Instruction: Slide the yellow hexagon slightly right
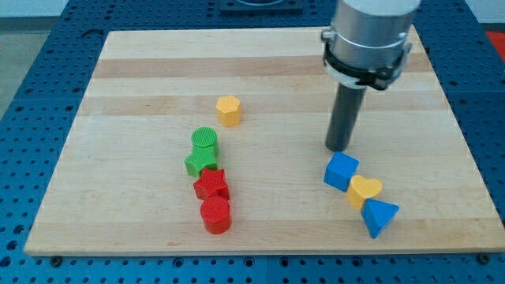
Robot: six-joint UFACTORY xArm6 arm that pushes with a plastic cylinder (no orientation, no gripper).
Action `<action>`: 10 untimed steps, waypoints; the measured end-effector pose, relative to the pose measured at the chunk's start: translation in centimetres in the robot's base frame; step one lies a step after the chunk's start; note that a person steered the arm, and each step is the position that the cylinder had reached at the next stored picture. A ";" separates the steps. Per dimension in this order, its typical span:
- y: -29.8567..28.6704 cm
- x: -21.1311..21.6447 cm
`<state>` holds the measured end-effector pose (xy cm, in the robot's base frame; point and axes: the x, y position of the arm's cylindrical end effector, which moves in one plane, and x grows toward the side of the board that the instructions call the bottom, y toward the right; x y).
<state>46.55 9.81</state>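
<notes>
The yellow hexagon (229, 110) is seen left of centre on the surface (142, 87). My tip (340, 147) is placed well right, just behind the blue cube (341, 171), seemingly untouched. No pincer is fitted.

text: none legible | labels: none | numbers: none | surfaces checked: blocks, bench (268, 71), rod, blue pegboard (31, 79)

Yellow hexagon (228, 110), blue cube (341, 171), red star (211, 184).
</notes>
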 end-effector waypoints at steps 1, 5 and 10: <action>-3.1 -6.0; -28.8 -12.0; -10.6 -4.0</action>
<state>42.59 -0.80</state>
